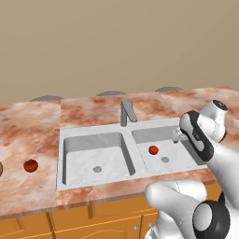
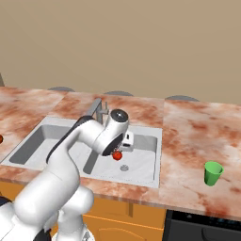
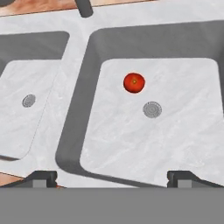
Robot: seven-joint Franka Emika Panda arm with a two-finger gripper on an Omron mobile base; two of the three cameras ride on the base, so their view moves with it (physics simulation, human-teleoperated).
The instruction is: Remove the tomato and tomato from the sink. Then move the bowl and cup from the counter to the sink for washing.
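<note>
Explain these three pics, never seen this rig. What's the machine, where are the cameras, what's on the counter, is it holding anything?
It is a white robot arm on a drivable base, in a simulated kitchen. Two pictures come from cameras on the base, behind the arm to its left and right. The third looks down from a camera on the hand.

The gripper hangs open above the right basin of the sink, holding nothing. A bright red tomato lies in that basin beside the drain. A darker tomato already sits on the counter left of the sink. A green cup stands on the counter to the right. The faucet rises behind the basins.
</note>
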